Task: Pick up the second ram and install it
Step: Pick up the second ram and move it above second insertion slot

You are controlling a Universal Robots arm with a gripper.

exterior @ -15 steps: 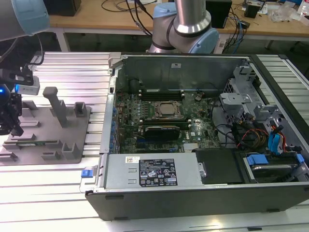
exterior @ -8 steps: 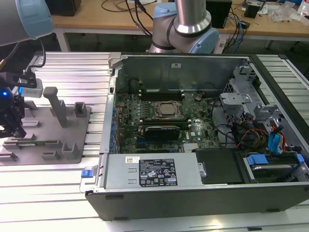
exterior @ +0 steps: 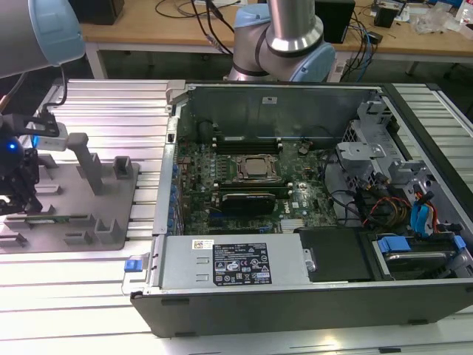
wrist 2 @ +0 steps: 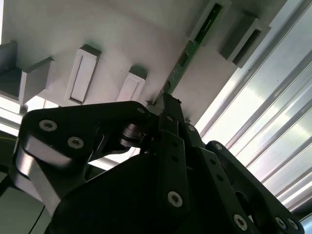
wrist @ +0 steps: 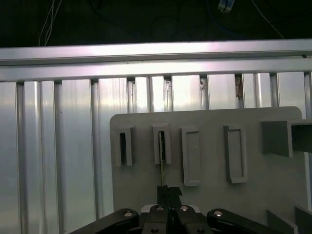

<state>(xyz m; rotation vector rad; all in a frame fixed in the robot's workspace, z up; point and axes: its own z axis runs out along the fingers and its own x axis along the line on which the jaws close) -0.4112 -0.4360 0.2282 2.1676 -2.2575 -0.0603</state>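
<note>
- Second ram (wrist 2: pixel 192 46): thin green board standing on edge in grey fixture tray (exterior: pixel 74 194), at 9 o'clock of open computer case (exterior: pixel 310 299).
- Long axis: 9-to-3 o'clock, exterior view.
- Gripper (wrist 2: pixel 165 105): pinching the ram's edge.

No legible txt. Black label (exterior: pixel 242 265) w/ white print, small white sticker (exterior: pixel 203 244), both on PC metal cover (exterior: pixel 177 266): unreadable.

**Ram Ends Out of Sight**

The claw (wrist 2: pixel 167 105) covers the near end of the second ram (wrist 2: pixel 190 48) in the second wrist view. The far end is sunk in a slot of the grey holder (wrist 2: pixel 122 29). The first wrist view shows the stick edge-on, a bare line. At nine o'clock in the exterior view the frame edge crops the claw.
</note>
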